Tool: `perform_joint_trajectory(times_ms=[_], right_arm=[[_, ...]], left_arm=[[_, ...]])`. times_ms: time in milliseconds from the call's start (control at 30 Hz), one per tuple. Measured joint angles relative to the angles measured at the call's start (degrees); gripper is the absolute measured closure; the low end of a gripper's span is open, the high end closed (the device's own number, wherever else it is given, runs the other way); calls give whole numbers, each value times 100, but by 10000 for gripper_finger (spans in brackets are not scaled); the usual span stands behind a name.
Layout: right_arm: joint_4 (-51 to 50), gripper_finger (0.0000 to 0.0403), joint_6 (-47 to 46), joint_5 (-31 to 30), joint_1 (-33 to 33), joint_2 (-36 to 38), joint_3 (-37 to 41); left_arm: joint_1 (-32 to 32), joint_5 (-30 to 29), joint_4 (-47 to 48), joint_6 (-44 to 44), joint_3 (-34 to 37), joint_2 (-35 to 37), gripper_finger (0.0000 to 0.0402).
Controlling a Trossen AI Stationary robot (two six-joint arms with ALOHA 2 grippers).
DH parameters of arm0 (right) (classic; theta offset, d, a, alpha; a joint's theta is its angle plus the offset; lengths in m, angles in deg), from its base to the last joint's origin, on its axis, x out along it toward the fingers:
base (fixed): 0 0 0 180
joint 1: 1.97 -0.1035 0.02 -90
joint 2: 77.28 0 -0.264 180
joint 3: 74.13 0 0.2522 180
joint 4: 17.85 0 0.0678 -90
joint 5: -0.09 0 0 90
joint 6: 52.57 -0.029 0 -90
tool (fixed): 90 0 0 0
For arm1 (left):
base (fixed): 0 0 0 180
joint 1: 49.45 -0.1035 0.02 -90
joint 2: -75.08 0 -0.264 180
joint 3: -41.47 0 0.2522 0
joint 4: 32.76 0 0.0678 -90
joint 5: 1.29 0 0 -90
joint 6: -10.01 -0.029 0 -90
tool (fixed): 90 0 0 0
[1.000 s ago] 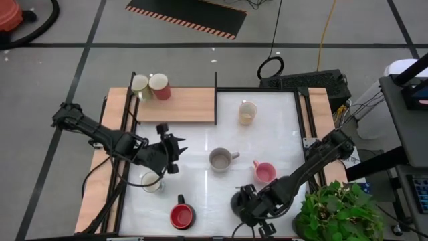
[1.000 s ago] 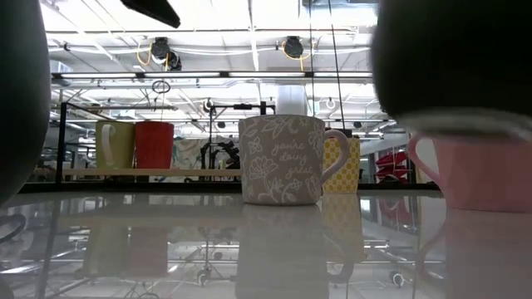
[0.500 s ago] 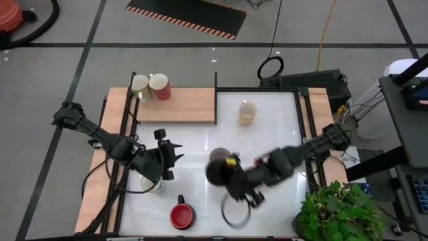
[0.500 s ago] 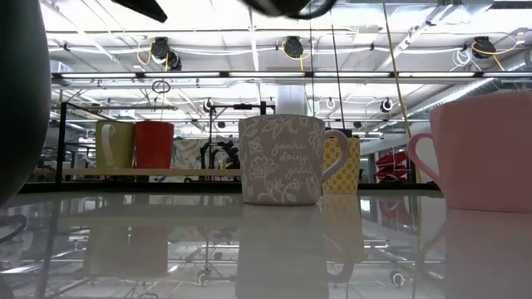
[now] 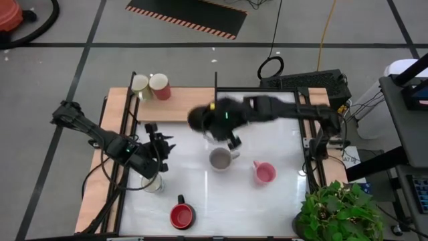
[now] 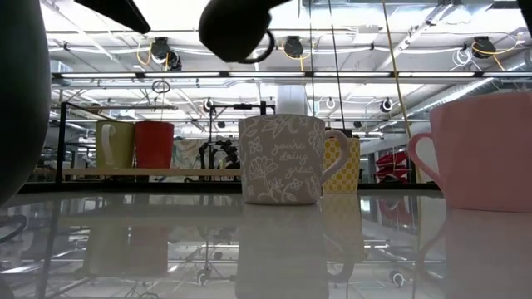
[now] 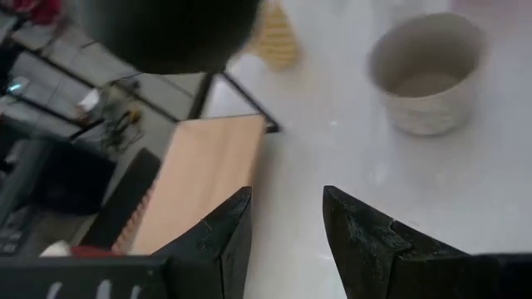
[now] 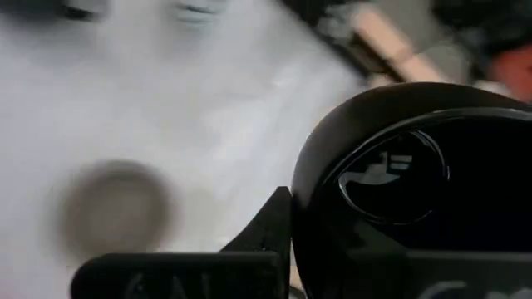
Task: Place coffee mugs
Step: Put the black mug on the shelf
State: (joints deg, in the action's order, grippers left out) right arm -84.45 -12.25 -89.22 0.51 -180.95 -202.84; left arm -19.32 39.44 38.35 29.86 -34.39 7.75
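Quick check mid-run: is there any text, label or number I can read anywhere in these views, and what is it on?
Grey mug: cursive lettering among its flower pattern, in the low view; too unclear to quote reliably.
Black mug, carried by the right hand: a pale mark inside, unreadable.
Nothing legible on the pink mug or elsewhere.

The high view looks straight down on the whole table [image 5: 200, 194] and the surrounding floor. The low view sits at tabletop height, facing level across it, with the grey mug [image 6: 281, 159] at frame centre; that mug [image 5: 219, 159] also shows mid-frame from above. Each wrist view looks closely past its own fingers [image 7: 366, 237]; the right one is blurred, perhaps facing the tabletop.
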Motion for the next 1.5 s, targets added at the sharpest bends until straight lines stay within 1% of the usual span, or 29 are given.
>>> perform_joint_trajectory(times_ms=[67, 167, 233, 300, 367, 467, 533, 633, 700, 767, 833, 967, 1033, 1167, 1300, 1400, 1500], right_arm=[[302, 394, 260, -111, 320, -31, -4], [725, 394, 559, -51, 748, -132, -1], [900, 394, 757, 90, 991, -142, 0], [933, 394, 928, 368, 1226, -182, 0], [1021, 394, 1163, 512, 1425, -217, 0], [1036, 394, 1654, 688, 1653, -339, 5], [1216, 394, 2102, 821, 1786, -403, 6], [1668, 394, 2699, 856, 1929, -574, 6], [1982, 394, 3022, 884, 2000, -740, 4], [2345, 394, 3272, 1036, 2065, -914, 4], [2728, 394, 3402, 1254, 2122, -1066, 5], [3187, 394, 3362, 1406, 2198, -1357, -127], [3164, 394, 3243, 1588, 2237, -1525, -305], [3000, 394, 3014, 1749, 2258, -1845, -654], [2584, 394, 2798, 1747, 2258, -1923, -816], [2137, 394, 2636, 1649, 2258, -1923, -820], [1619, 394, 2596, 1217, 2249, -1929, -820]], left_arm=[[0, -89, 191, 248, 1, 110, 250], [30, -279, 453, 700, 50, 296, 250], [71, -363, 477, 840, 222, 448, 250], [87, -491, 430, 906, 517, 648, 250], [82, -701, 358, 932, 910, 855, 250], [-20, -1191, 287, 1022, 1504, 1203, 250], [-153, -1443, 282, 1043, 1710, 1369, 250], [-367, -1541, 175, 906, 1590, 1566, 250], [-466, -1572, 66, 648, 1512, 1661, 250], [-547, -1584, -113, 397, 1488, 1752, 250], [-621, -1580, -310, 158, 1491, 1825, 250], [-752, -1577, -432, -76, 1489, 1879, 250], [-830, -1574, -415, -130, 1490, 1874, 250], [-959, -1569, -418, -231, 1491, 1871, 250], [-1050, -1542, -432, -384, 1491, 1872, 250], [-1098, -1533, -449, -503, 1491, 1874, 250], [-1133, -1533, -452, -518, 1490, 1873, 250]])
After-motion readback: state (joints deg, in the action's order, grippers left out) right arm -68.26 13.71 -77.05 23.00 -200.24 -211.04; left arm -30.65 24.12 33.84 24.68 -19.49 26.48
